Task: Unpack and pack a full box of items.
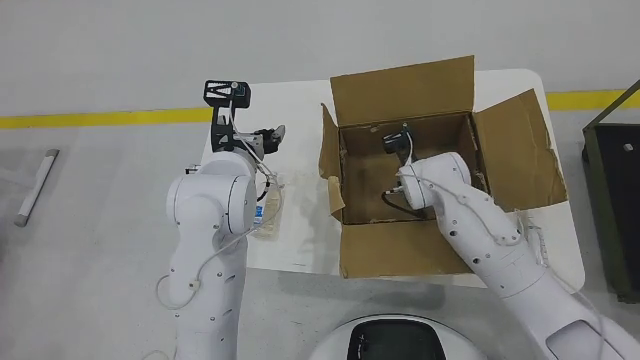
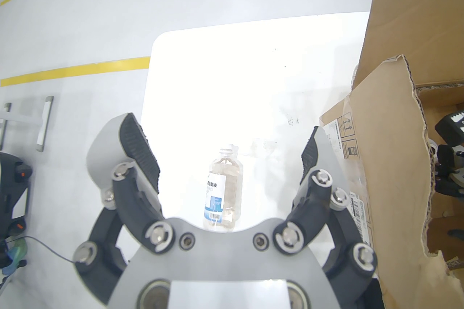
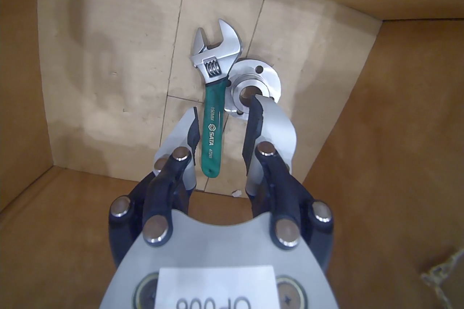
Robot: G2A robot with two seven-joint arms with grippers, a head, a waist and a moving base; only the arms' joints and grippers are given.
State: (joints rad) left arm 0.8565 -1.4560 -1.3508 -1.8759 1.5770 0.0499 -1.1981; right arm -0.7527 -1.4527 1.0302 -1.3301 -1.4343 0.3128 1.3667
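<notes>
An open cardboard box (image 1: 440,95) stands on the right half of the white table (image 1: 300,245). On its floor (image 3: 108,53) a green-handled adjustable wrench (image 3: 212,129) lies against a round metal flange (image 3: 255,82). My right gripper (image 3: 225,105) hangs open inside the box (image 1: 395,143), one finger on each side of the wrench handle and neither touching it. Left of the box (image 2: 391,143), a clear plastic bottle (image 2: 223,187) with a blue and white label lies on the table. My left gripper (image 2: 222,127) is wide open above it, holding nothing.
The box's flaps are spread outward, and a torn one (image 2: 417,115) rises beside the left gripper. A dark cabinet (image 1: 610,200) stands off the table's right end. A grey bar (image 1: 35,185) lies on the floor to the left. Bare table stretches beyond the bottle.
</notes>
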